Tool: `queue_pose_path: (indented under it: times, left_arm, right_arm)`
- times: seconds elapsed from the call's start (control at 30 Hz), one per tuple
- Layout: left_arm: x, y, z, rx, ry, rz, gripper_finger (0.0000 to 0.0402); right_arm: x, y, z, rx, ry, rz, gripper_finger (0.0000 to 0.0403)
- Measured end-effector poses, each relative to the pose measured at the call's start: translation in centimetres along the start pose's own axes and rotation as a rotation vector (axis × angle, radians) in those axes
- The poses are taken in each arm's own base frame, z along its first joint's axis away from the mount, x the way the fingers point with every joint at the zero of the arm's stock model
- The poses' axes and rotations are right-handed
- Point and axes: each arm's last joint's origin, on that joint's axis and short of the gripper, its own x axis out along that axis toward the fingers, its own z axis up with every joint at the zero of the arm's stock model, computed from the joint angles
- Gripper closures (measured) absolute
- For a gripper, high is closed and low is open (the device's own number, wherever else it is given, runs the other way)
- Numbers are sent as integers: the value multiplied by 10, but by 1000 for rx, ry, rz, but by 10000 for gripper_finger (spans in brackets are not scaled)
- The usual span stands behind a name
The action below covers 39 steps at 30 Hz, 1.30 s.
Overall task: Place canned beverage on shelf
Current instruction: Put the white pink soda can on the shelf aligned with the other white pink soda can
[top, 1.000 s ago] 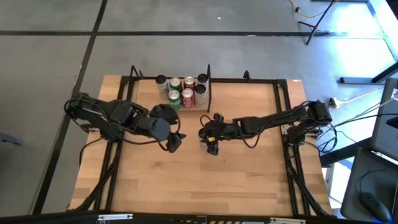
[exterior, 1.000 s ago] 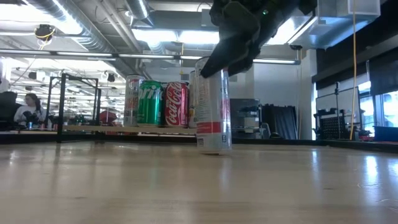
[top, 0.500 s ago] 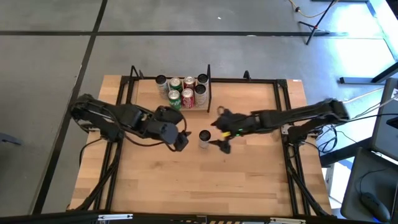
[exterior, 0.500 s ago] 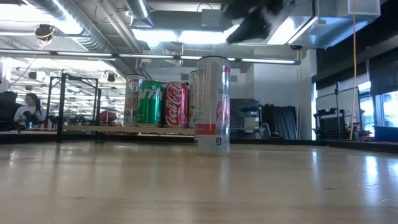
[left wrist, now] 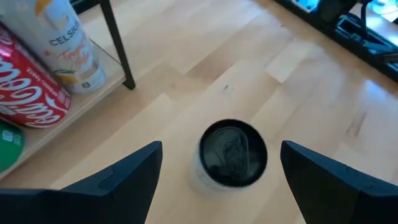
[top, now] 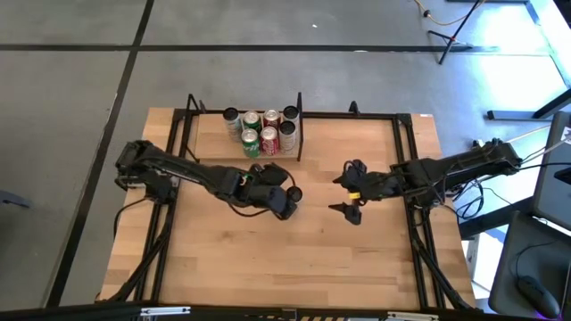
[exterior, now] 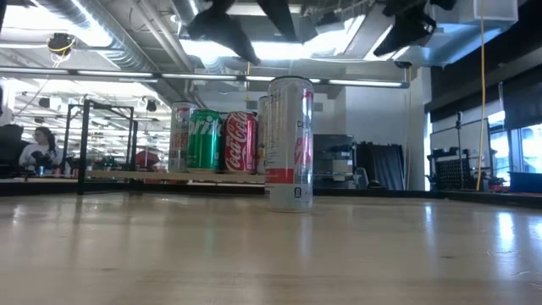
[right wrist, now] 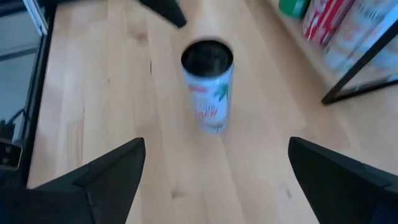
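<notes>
The can [top: 293, 193] is standing upright on the bench, in front of the shelf [top: 287, 155], not yet on it. The left gripper [top: 287, 203] is hovering above it, fingers apart and empty; next comes lowering and closing around it. The right gripper [top: 348, 194] is waiting nearby, also spread. The shelf is holding several cans [top: 260, 128] toward its right end.
</notes>
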Motion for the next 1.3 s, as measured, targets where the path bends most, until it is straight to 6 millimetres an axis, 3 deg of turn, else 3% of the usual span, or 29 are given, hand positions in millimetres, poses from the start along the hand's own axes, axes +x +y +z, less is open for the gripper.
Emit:
queue_pose_path:
  times: [0.4,0.77,1.1,1.3]
  left_arm:
    - [32,-8,-9,81,35,2,88]
    - [42,-8,-7,66,78,-38,88]
    - [58,-11,-18,111,103,-8,88]
    - [62,-7,-12,117,102,-13,89]
  right_arm:
    - [6,-2,-10,30,45,5,24]
    - [6,-2,-10,28,38,-11,24]
    - [7,-4,-11,24,50,-27,24]
    - [7,-4,-11,25,49,-27,24]
